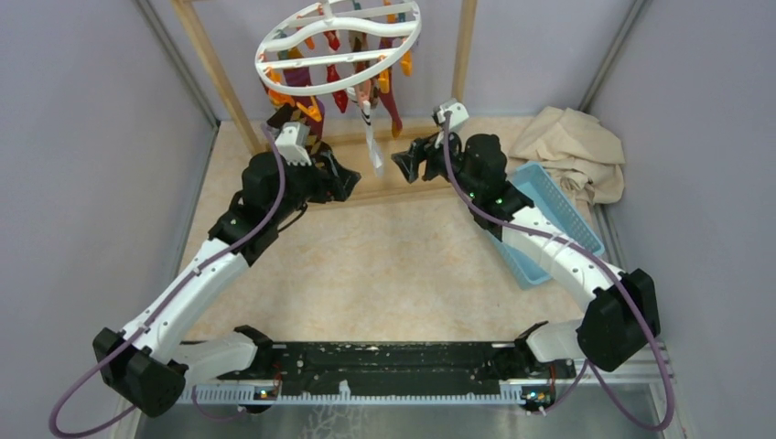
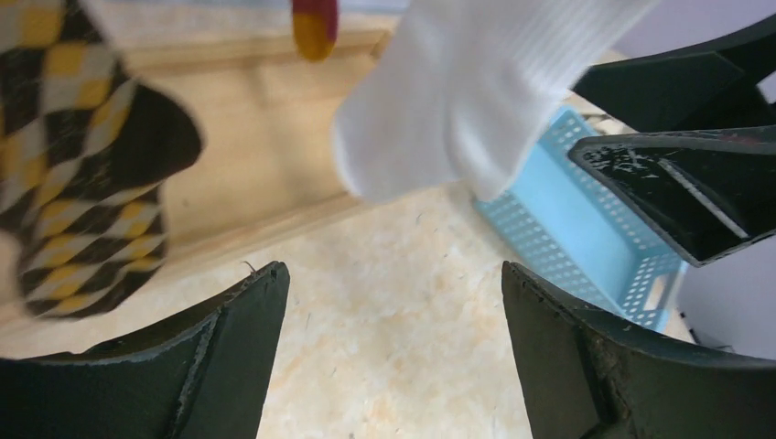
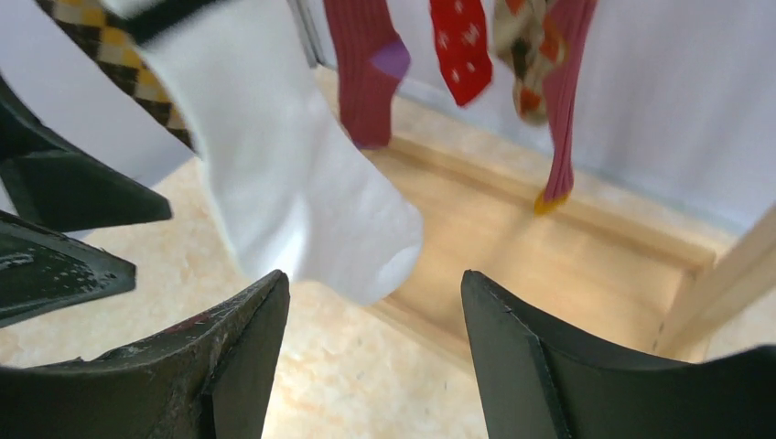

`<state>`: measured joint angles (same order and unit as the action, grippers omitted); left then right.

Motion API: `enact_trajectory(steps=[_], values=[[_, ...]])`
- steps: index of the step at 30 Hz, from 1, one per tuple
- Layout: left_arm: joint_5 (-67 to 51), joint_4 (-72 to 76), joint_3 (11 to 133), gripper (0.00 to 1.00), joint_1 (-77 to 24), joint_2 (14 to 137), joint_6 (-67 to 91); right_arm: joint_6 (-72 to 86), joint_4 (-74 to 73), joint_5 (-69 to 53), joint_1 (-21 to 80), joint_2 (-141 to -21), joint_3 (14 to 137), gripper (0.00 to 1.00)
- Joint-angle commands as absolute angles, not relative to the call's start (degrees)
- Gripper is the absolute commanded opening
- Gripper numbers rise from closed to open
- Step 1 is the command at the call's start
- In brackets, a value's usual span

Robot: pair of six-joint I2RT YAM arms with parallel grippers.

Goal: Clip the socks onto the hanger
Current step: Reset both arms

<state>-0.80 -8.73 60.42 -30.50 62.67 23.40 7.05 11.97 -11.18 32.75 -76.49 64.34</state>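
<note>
Top external view has the hanger (image 1: 340,89) hanging from a wooden frame (image 1: 212,64) at the far end of the tabletop (image 1: 384,265), with the socks dangling from its pegs in a ring. A white sock (image 1: 371,139) hangs lowest at the front, its toe between the two arms. The left gripper (image 2: 393,274) is spread wide and holds nothing, with the white toe just above it and a brown-diamond sock (image 2: 82,183) off to its left. The right gripper (image 3: 375,279) is likewise spread and empty under the same toe. A blue basket (image 2: 586,238) lies to the right. These socks look light, soft and limp, so they will probably swing and fold at a touch. The best hold is likely the doubled cuff. The small pegs look fiddly and need a firm squeeze.
</note>
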Motion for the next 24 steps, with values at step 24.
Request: enact_trajectory(steps=[24], values=[[-1.1, -15.9, 61.1, 0.96, -30.2, 74.2, 29.7, 13.0, 17.3, -9.7, 30.4, -69.5, 37.7, 0.69]])
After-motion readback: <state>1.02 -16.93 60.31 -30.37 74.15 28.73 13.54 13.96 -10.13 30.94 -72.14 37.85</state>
